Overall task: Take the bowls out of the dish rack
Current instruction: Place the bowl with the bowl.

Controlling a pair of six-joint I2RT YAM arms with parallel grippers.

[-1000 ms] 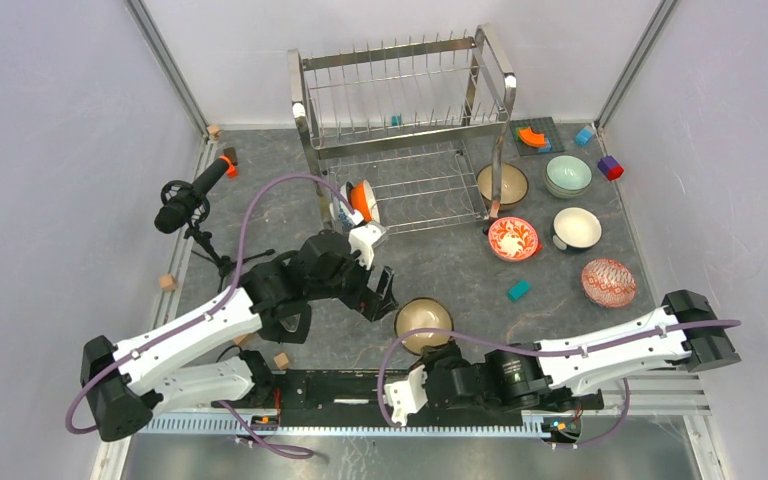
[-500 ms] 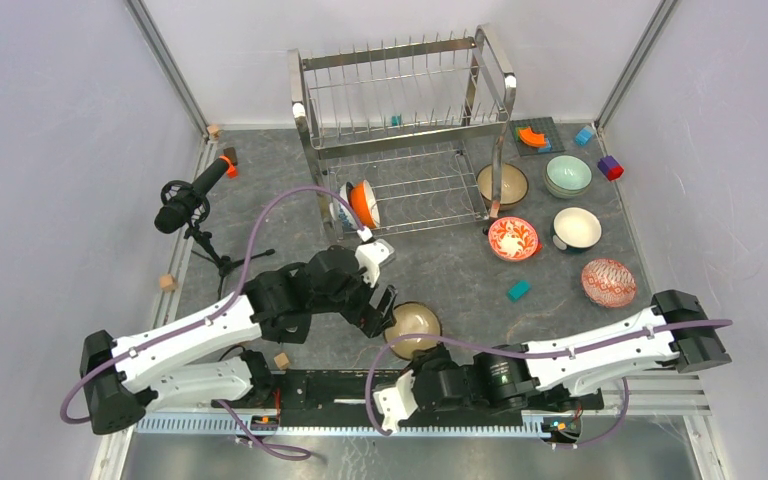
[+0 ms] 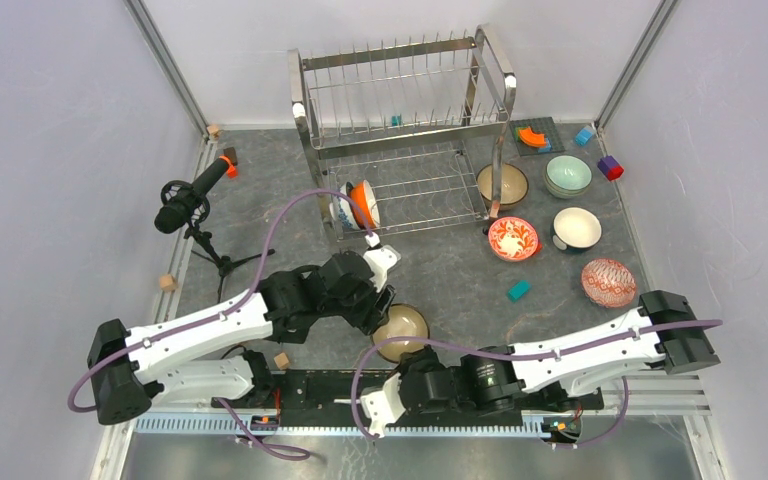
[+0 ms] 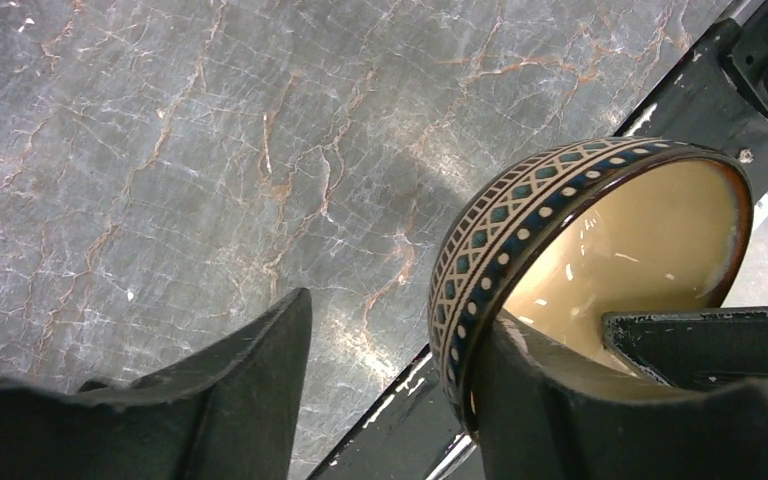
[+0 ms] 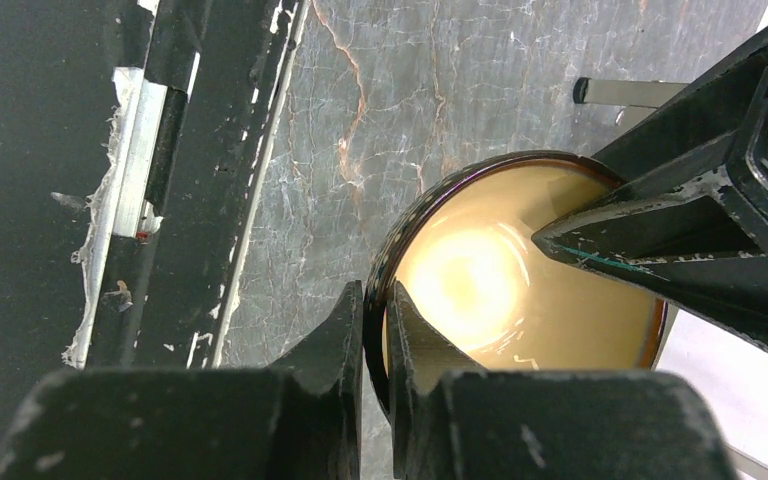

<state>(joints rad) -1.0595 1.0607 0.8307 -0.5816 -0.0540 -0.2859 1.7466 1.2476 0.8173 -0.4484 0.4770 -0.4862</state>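
A bowl (image 3: 401,325) with a blue-and-white patterned outside (image 4: 520,205) and a cream inside (image 5: 500,290) is at the near middle of the table. My right gripper (image 3: 398,362) (image 5: 375,292) is shut on its near rim. My left gripper (image 3: 383,308) (image 4: 400,310) is open and straddles the rim, one finger inside the bowl and one outside. The dish rack (image 3: 400,110) stands at the back. An orange bowl (image 3: 364,203) and a blue-and-white bowl (image 3: 343,212) stand on edge at the left of its lower tier.
Right of the rack lie a brown-gold bowl (image 3: 502,185), a pale green bowl (image 3: 568,175), a cream bowl (image 3: 577,228) and two red-patterned bowls (image 3: 513,238) (image 3: 608,282). A teal block (image 3: 518,290) lies near them. A microphone on a tripod (image 3: 190,195) stands at the left.
My right gripper has drawn the held bowl a little to the left. My left gripper has moved nearer and down, and its fingers now straddle the bowl's rim.
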